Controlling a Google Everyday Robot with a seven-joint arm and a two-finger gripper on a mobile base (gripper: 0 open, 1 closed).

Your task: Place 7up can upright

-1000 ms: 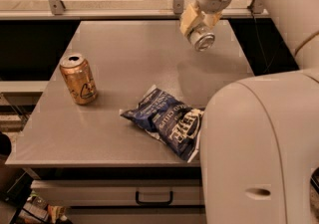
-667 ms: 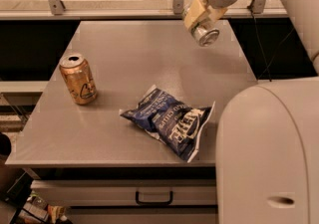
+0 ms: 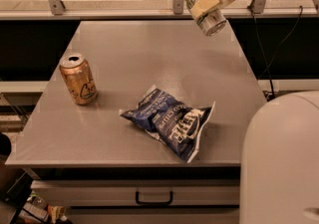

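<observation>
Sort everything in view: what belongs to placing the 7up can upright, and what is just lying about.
Part of the job:
- 7up can, tilted, off the table
- gripper, shut on it near the table's far right corner
- table, the surface to set it on

Just lying about:
- orange-gold can, upright at the left
- blue chip bag, lying near the front edge

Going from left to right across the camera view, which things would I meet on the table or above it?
orange-gold can → blue chip bag → 7up can, held tilted in the gripper at the top right, in the air near the far edge of the table.
</observation>
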